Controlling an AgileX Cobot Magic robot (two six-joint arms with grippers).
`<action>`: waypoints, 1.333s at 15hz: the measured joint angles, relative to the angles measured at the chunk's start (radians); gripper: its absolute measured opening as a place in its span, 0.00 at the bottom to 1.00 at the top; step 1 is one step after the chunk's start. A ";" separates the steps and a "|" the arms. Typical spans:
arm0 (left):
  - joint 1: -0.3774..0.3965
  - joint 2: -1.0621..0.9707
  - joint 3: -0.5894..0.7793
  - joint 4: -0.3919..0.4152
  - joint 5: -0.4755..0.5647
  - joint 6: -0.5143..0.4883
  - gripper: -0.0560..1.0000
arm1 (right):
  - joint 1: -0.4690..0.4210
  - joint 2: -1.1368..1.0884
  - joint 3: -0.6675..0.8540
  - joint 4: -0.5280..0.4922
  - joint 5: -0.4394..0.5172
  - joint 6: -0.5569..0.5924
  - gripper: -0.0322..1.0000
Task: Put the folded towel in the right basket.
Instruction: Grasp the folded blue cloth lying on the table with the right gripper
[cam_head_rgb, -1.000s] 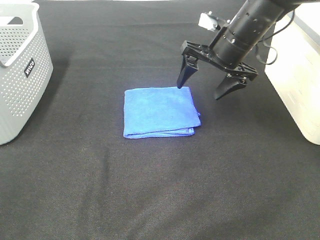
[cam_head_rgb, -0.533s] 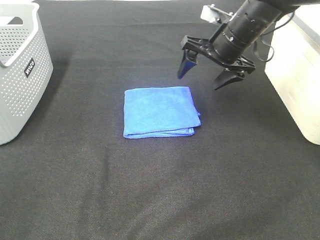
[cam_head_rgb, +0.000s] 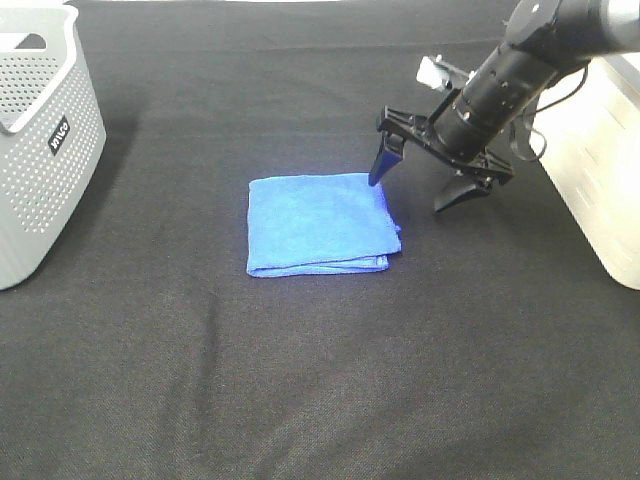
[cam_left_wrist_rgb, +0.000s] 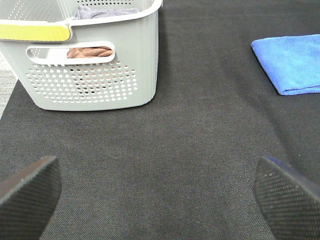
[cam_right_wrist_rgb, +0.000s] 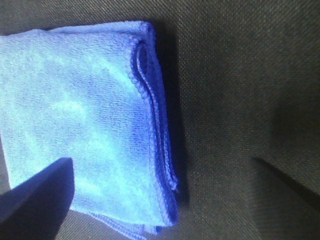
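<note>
2 jaws of our right gripper (cam_head_rgb: 410, 192), spread wide, have dipped again and shifted outward; we now straddle the layered edge of the blue folded terry towel (cam_head_rgb: 318, 222), 1 tip over its corner. Grasping looks next; the white plastic right basket (cam_head_rgb: 600, 200) stands beyond the outer jaw.

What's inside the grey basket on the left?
A brown cloth shows through the handle slot of the grey basket, and a grey-blue cloth lies near its rim. The walls hide anything deeper.

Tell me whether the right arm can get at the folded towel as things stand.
Probably yes. The right gripper hangs open over one edge of the folded towel, one finger above the cloth, the other beyond it, and nothing lies between.
</note>
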 joint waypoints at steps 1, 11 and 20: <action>0.000 0.000 0.000 0.000 0.000 0.000 0.97 | 0.000 0.014 0.000 0.010 -0.002 -0.004 0.90; 0.000 0.000 0.000 0.000 0.000 0.000 0.97 | 0.080 0.117 -0.026 0.077 -0.063 -0.024 0.87; 0.000 0.000 0.000 0.000 0.000 0.000 0.97 | 0.238 0.176 -0.036 0.194 -0.210 -0.050 0.27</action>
